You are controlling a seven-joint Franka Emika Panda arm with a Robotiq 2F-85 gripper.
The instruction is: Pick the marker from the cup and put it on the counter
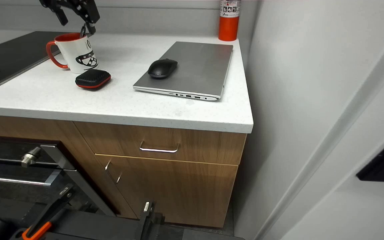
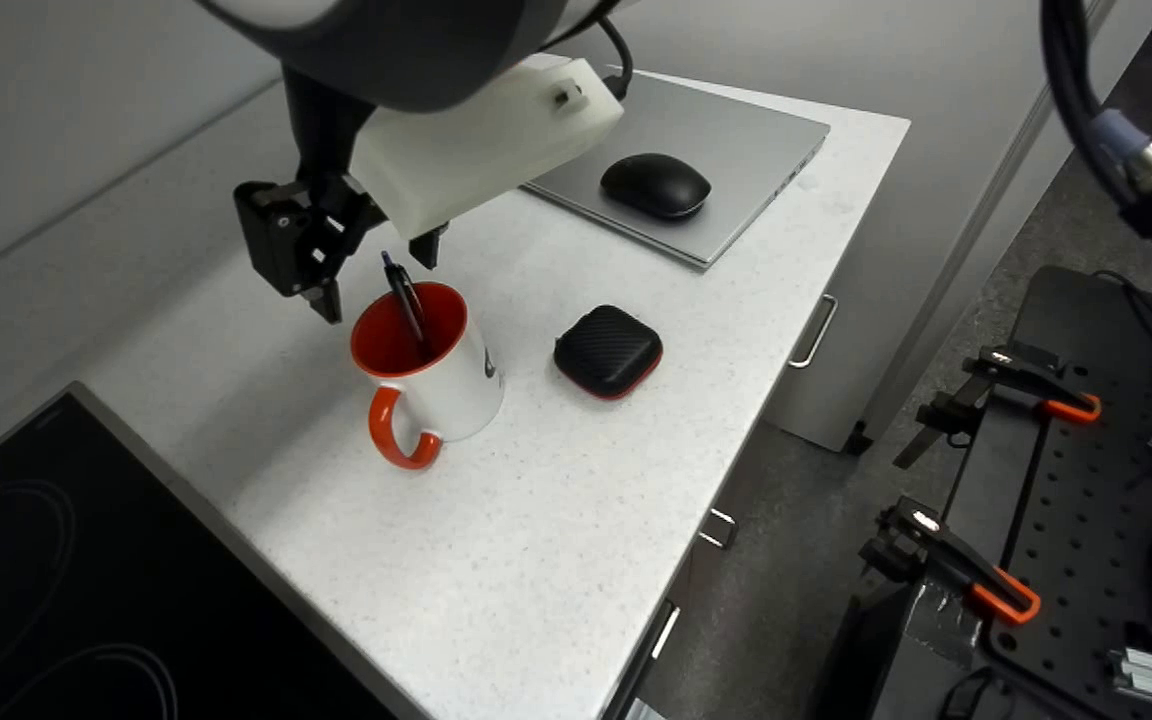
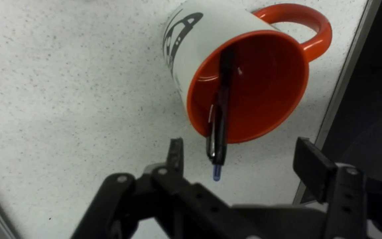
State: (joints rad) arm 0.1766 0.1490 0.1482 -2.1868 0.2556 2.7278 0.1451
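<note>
1. I have the gripper (image 3: 239, 149) with its jaws wide apart, near the rim of the cup (image 3: 211, 43).
2. The marker (image 3: 222, 129) leans inside the cup, upper end poking past the rim; my wrist view shows that end between the jaws.
3. The cup stands upright on the counter (image 2: 496, 560), near a black case (image 2: 608, 350).

In an exterior view the camera stands in front of the drawer (image 1: 195, 141), higher than the counter (image 1: 122, 100), facing the back wall (image 1: 165, 21) on a downward slant; in an exterior view, nearer the mug (image 2: 456, 390), the camera looks more steeply down from the stove (image 2: 36, 570) end toward the laptop (image 2: 756, 140). Both exterior views share mug, laptop and mouse (image 2: 656, 186). The wrist view, closest of all, looks past the tool (image 3: 239, 154) into the mug.
</note>
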